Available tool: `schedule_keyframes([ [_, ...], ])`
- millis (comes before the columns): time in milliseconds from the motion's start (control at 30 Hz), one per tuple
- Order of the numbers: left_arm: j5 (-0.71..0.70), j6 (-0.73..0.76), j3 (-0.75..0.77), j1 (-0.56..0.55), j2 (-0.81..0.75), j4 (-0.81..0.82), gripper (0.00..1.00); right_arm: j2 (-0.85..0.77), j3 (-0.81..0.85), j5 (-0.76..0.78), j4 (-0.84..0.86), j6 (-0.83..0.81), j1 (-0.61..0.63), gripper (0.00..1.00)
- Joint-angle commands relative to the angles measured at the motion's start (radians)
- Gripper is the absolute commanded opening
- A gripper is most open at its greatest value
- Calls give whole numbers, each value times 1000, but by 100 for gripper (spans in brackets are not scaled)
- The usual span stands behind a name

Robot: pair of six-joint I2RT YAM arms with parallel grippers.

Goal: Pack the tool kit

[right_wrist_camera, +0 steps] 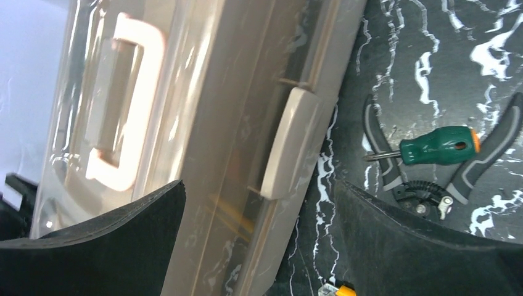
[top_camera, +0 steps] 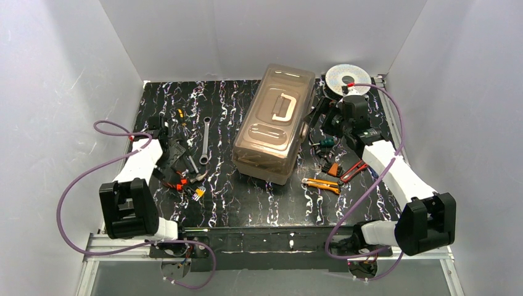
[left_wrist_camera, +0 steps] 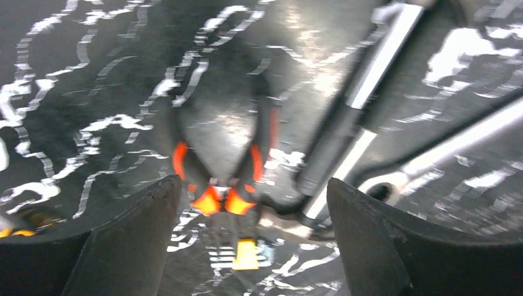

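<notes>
your left claw, released and wide, hangs over the orange pliers lying between its fingers on the tabletop, handles pointing away; the closed toolbox sits to its right, your right claw gaping at its latch

Left arm: extended forward beside the left edge of the table; left gripper pointed down, jaws wide apart, empty. Right arm: extended forward and inward to the right side of the toolbox; right gripper spread wide, empty.
</notes>
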Motion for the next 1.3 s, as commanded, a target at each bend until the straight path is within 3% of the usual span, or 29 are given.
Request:
schedule_keyframes([
  [0, 218, 121, 20, -18, -115, 146, 94, 2, 46, -177, 56, -42, -9, 97],
  [67, 245, 166, 50, -42, -159, 165, 98, 8, 57, -206, 59, -32, -10, 96],
  [167, 403, 259, 95, -89, -219, 222, 98, 26, 99, -161, -1, -20, -9, 95],
  [300, 486, 286, 151, -231, -226, 321, 98, 44, 71, -151, 6, 23, -30, 94],
  [333, 498, 289, 175, -265, -207, 340, 98, 34, 24, -209, 56, 61, -56, 94],
  [433, 584, 293, 258, -326, -106, 379, 98, 10, -237, -453, 445, 297, -189, 90],
  [500, 659, 280, 320, -351, -33, 405, 98, 63, -308, -584, 669, 395, -263, 86],
  [633, 692, 280, 442, -427, 112, 431, 98, 233, -338, -739, 984, 532, -289, 88],
  [867, 745, 254, 534, -459, 257, 460, 98, 604, -313, -803, 1588, 847, -290, 90],
  [1067, 861, 190, 494, -469, 313, 554, 98, 787, -228, -794, 1798, 952, -279, 86],
  [1267, 882, 204, 490, -484, 329, 554, 97, 764, -190, -823, 1794, 944, -205, 83],
])
